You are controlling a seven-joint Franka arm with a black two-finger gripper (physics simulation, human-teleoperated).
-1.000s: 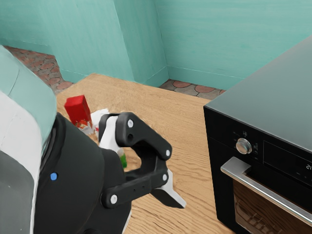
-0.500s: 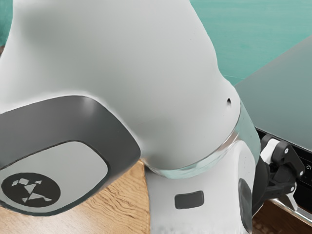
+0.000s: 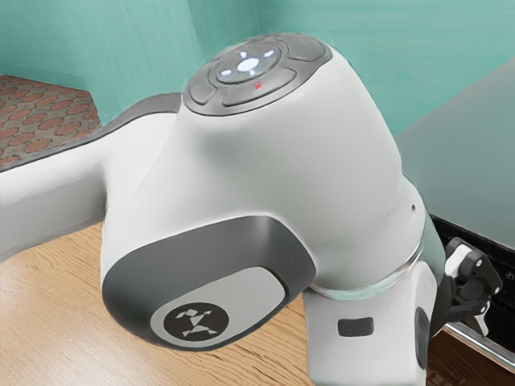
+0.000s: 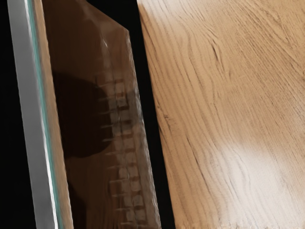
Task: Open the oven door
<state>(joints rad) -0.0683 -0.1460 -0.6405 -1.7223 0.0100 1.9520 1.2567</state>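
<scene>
At the exterior view's right, my gripper [image 3: 475, 291] is partly hidden behind the arm's wrist, in front of the black oven front. The oven [image 3: 475, 165] stands there with its grey top in sight. Its silver handle [image 3: 492, 347] runs just below the gripper; whether they touch I cannot tell. The door looks shut. In the wrist view the handle bar [image 4: 29, 109] crosses beside the dark door glass [image 4: 90, 181], with rack-like shapes behind it.
The wooden table [image 3: 56, 305] extends under the arm, and in the wrist view its bare wood [image 4: 228, 114] borders the oven's black edge. The large white arm [image 3: 282, 169] covers much of the exterior view. Teal walls stand behind.
The arm has swung in across the exterior view, and my gripper has gone from over the table to the oven front. Lately it has shifted slightly down. The oven stays put.
</scene>
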